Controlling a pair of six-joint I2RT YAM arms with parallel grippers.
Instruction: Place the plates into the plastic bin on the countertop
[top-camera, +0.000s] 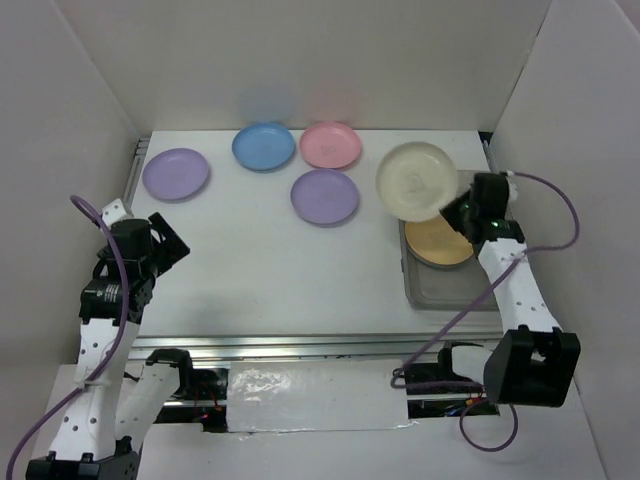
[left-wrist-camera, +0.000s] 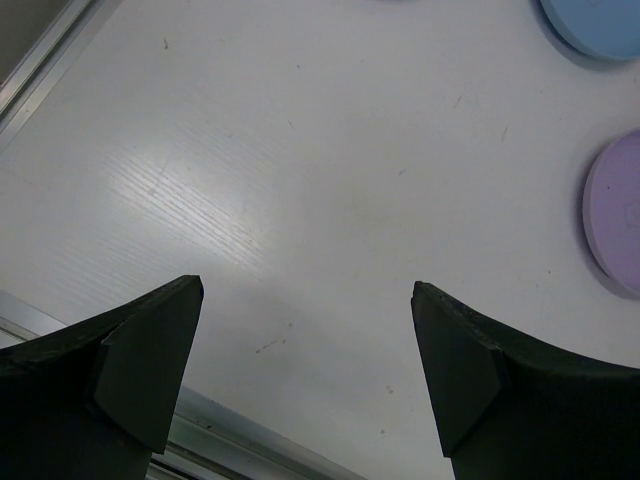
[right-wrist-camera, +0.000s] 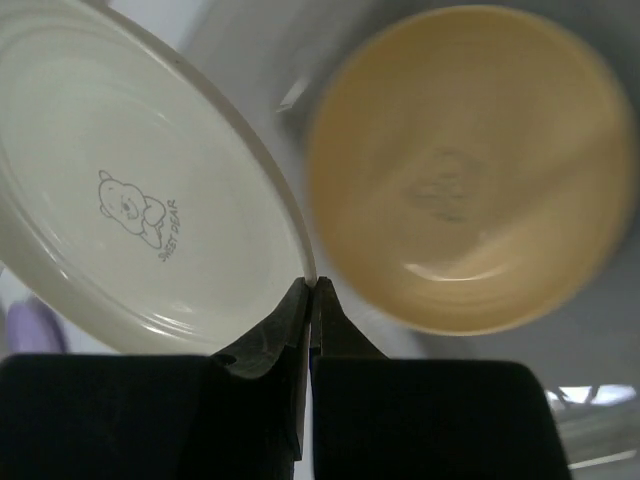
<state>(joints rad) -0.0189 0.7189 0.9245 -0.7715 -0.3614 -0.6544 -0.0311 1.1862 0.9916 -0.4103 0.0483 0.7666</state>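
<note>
You're mid-carry: your right gripper (right-wrist-camera: 312, 295) is clamped on the rim of the cream plate (top-camera: 417, 181), which hangs tilted over the far-left corner of the bin (top-camera: 425, 292) — an orange plate (top-camera: 438, 243) already lies inside. Next you'd bring it squarely over that plate, level it, and release. Your left gripper (left-wrist-camera: 305, 300) hovers over the table (top-camera: 270, 270), jaws wide apart, holding nothing.

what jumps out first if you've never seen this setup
The cream plate, tilted up and pinched by its rim in the right hand, hangs above the plastic bin's far edge, where a yellow-orange plate already lies. Four more lie on the countertop farther back: a blue plate, a pink plate, a left purple plate and a middle purple plate.
</note>
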